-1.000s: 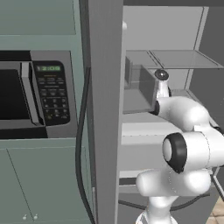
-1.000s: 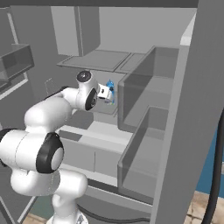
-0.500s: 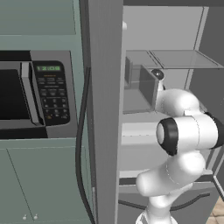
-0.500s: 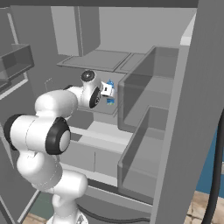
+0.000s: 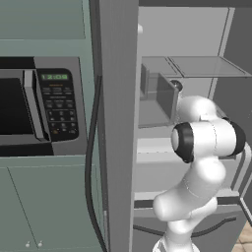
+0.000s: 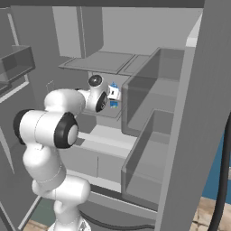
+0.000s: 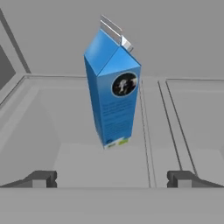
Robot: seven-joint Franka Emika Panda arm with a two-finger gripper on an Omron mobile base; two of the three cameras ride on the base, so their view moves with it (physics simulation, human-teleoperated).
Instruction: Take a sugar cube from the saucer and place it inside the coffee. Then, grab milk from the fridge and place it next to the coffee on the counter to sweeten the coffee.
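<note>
Hand view: jaws (image 7: 112, 178) spread wide, empty, dark tips low at either side. Straight ahead beyond them, centred between tips, not yet reached: slim blue milk carton with paler gabled top (image 7: 113, 89), upright on pale grey fridge shelf (image 7: 65, 109), long axis vertical, slightly tilted in view. Round dark label on front face. Right base view: carton (image 6: 113, 94) just past wrist, inside tall grey fridge (image 6: 198, 113).

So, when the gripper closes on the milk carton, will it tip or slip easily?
The milk is tall on a narrow base, so a high push probably tips it. Its flat sides look smooth, maybe slippery. The gripper is open, wider than the carton.
</note>
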